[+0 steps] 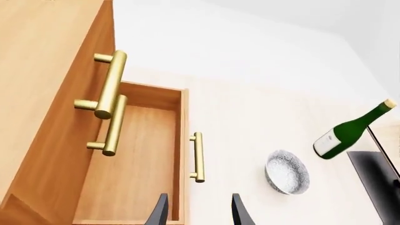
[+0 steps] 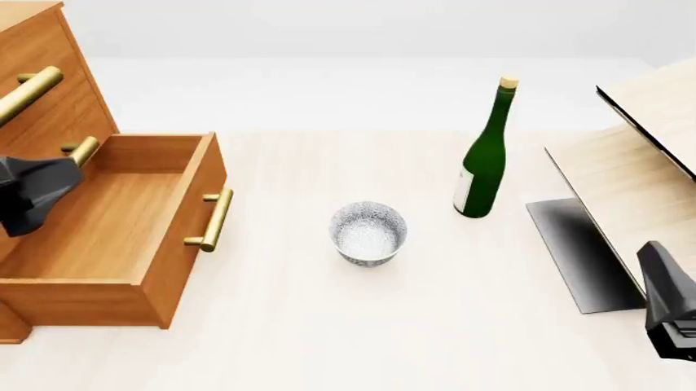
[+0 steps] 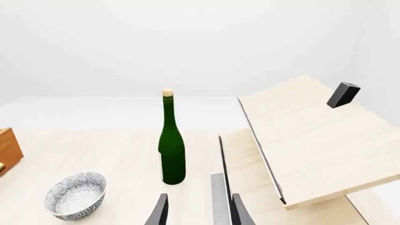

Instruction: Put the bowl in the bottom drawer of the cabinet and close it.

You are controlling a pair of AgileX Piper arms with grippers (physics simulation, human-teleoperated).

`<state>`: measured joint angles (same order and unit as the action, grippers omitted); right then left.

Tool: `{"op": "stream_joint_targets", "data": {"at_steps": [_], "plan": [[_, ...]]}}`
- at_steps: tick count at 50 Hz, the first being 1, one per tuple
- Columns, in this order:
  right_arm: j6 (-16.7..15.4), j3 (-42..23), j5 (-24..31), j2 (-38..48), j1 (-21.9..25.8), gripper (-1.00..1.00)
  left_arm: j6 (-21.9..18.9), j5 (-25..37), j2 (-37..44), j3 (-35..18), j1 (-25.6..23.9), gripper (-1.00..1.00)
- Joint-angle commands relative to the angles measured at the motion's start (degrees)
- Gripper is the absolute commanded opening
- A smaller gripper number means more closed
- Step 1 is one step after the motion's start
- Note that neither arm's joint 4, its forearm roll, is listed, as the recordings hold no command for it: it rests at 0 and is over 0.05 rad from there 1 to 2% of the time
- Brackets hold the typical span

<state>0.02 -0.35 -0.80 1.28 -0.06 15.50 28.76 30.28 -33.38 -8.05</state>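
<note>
Bowl (image 2: 369, 233) upright on the table (image 2: 326, 326), at 3 o'clock of the pulled-out bottom drawer (image 2: 103, 236), clear of its handle. Both grippers parted, empty. Judgement: left gripper should pinch the rim vertically, avoiding the green bottle (image 2: 485, 155).

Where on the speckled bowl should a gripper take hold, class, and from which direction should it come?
Grip the bowl by its rim, coming down from above with one of the fingers inside and one outside. It stands upright and open on the table, and its rounded wall offers no flat sides. The bottle stands apart, so approach looks clear.
</note>
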Motion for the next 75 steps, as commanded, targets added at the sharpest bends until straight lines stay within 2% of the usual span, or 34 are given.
{"op": "stream_joint_targets", "data": {"at_steps": [1, 15, 47, 65, 68, 75], "plan": [[0.0, 0.0, 0.0, 0.0, 0.0, 1.00, -1.4, -2.0, 3.7, 0.0, -1.8, 1.00], [0.0, 0.0, 0.0, 0.0, 0.0, 1.00, 0.1, -5.8, 7.7, 3.5, 0.8, 1.00], [0.0, 0.0, 0.0, 0.0, 0.0, 1.00, 1.7, -16.2, 19.3, 5.3, -0.5, 1.00], [0.0, 0.0, 0.0, 0.0, 0.0, 1.00, 3.0, -20.9, 24.5, 6.7, -0.7, 1.00], [0.0, 0.0, 0.0, 0.0, 0.0, 1.00, 4.3, -21.6, 25.7, 7.2, -0.2, 1.00], [0.0, 0.0, 0.0, 0.0, 0.0, 1.00, 3.8, -22.6, 27.2, 7.3, -0.1, 1.00]]}}
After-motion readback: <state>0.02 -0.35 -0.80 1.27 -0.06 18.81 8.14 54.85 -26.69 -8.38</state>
